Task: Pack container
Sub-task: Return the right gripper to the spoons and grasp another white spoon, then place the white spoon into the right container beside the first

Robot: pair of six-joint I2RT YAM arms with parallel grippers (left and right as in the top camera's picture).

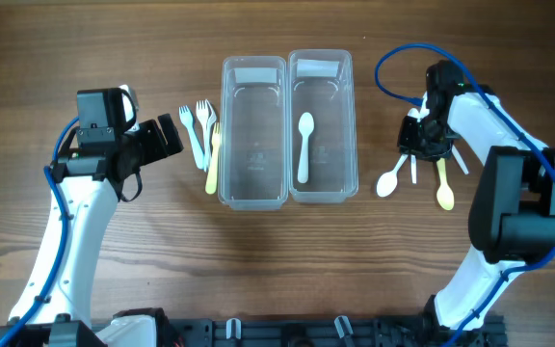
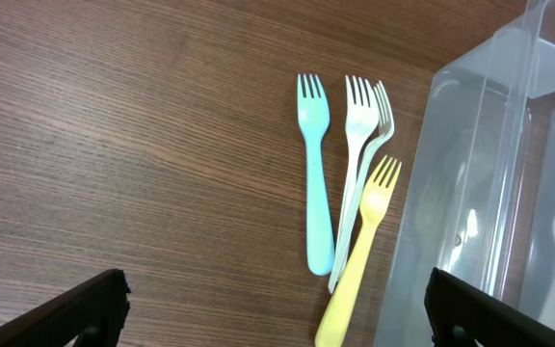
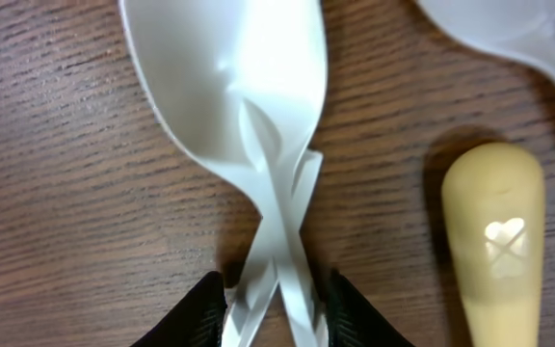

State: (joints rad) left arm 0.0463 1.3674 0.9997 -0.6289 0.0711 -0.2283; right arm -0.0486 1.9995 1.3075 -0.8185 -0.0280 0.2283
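Two clear containers stand side by side mid-table. The left one [image 1: 253, 130] is empty; the right one [image 1: 340, 125] holds a white spoon [image 1: 303, 145]. A blue fork [image 2: 314, 183], white forks [image 2: 359, 145] and a yellow fork [image 2: 364, 251] lie left of the containers [image 2: 480, 173]. My left gripper [image 1: 167, 138] is open and empty just short of the forks [image 2: 282, 323]. My right gripper [image 1: 422, 145] is down on the table, its fingers [image 3: 279, 308] part open around the crossed handles of white spoons [image 3: 229, 77].
A yellow spoon [image 3: 494, 231] lies right beside the crossed spoons, and it also shows in the overhead view [image 1: 444, 188]. Another pale spoon bowl [image 3: 509, 24] is at the top right of the right wrist view. A white spoon bowl [image 1: 388, 181] points toward the table's front.
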